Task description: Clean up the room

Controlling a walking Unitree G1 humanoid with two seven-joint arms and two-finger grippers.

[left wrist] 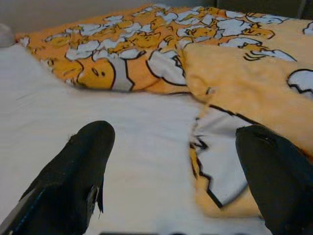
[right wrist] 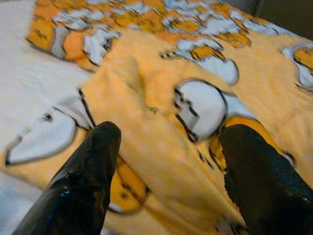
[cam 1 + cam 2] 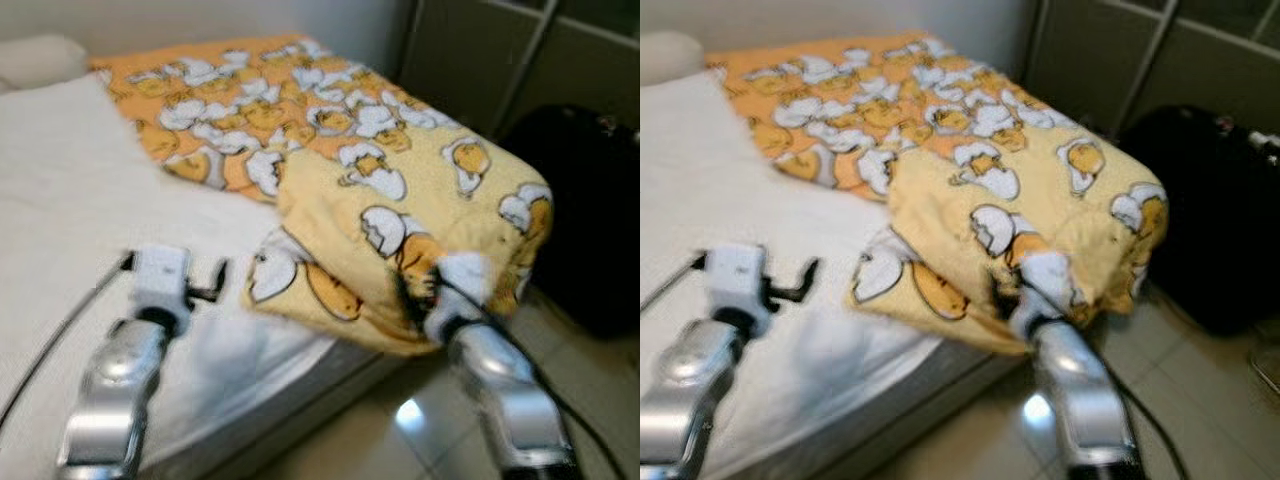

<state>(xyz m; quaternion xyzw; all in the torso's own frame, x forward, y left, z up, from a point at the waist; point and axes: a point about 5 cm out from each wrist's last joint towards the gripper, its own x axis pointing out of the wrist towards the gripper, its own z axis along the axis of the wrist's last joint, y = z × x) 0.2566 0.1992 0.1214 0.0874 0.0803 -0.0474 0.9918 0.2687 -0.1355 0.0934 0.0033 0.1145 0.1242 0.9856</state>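
Note:
A yellow and orange blanket printed with cartoon eggs lies rumpled over the far and right side of the bed, its near part folded over in a thick heap at the bed's corner. My right gripper is at the heap's near edge. In the right wrist view its fingers stand open with the blanket just beyond them. My left gripper hovers open over the white sheet, to the left of the blanket's folded edge.
A pale pillow lies at the bed's far left. A black bag stands on the floor right of the bed, before a dark cabinet. Glossy tiled floor runs along the bed's near right side.

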